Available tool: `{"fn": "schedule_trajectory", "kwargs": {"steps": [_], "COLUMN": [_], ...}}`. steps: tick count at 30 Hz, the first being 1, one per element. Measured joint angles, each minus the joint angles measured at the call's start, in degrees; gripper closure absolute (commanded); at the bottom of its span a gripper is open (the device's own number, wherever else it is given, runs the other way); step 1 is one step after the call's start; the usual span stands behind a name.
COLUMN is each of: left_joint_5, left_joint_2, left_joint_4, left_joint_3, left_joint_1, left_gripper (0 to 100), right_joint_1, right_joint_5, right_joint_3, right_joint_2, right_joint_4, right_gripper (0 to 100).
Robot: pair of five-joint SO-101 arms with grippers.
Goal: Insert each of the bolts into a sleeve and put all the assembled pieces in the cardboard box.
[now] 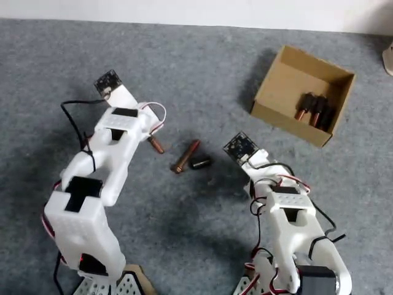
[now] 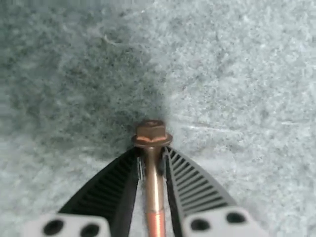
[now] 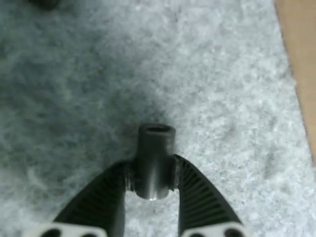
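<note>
Over the grey mat (image 1: 202, 61): left gripper (image 2: 153, 157) clamped on a bolt (image 2: 151, 134), right gripper (image 3: 154, 169) clamped on a sleeve (image 3: 156, 140), held well apart. A loose bolt (image 1: 186, 156) and a loose sleeve (image 1: 200, 163) lie between the arms. Risk: a slight tilt misses the bore, and the bolt slips and drops.

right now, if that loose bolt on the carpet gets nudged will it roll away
The loose bolt looks like rigid metal, so it should not flex. Its round shank could roll, though the wider head would probably swing it in an arc, and the fuzzy carpet likely slows it. The dark sleeve lies close beside it and might get shoved along.
</note>
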Motion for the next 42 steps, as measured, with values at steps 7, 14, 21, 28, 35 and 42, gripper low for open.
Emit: {"fn": "schedule_trajectory", "kwargs": {"steps": [7, 14, 21, 28, 35, 42], "left_joint_5": [-1.1, -6.2, -6.2, -9.3, -9.4, -11.3], "left_joint_2": [-10.5, -14.2, -20.2, -29.3, -35.3, -38.8], "left_joint_4": [6.8, 6.9, 6.9, 5.8, -0.3, -4.0], "left_joint_3": [0.0, 0.0, 4.0, 11.3, 21.5, 26.1], "left_joint_1": [-0.1, 0.5, 0.4, 0.4, 0.4, 0.4], "left_gripper": [100, 100, 100, 100, 100, 100], "right_joint_1": [0.0, 0.0, -1.0, -2.5, -3.3, -6.9], "right_joint_5": [-4.6, -9.0, -18.0, -25.8, -30.2, -30.4], "right_joint_3": [0.1, -3.0, -9.0, -22.3, -27.7, -26.4], "right_joint_2": [0.0, 0.7, 1.0, 1.1, -0.2, -16.4], "right_joint_4": [-0.2, -0.1, 1.7, 17.2, 22.6, 24.1], "right_gripper": [99.4, 99.4, 99.4, 99.4, 99.4, 99.4]}}
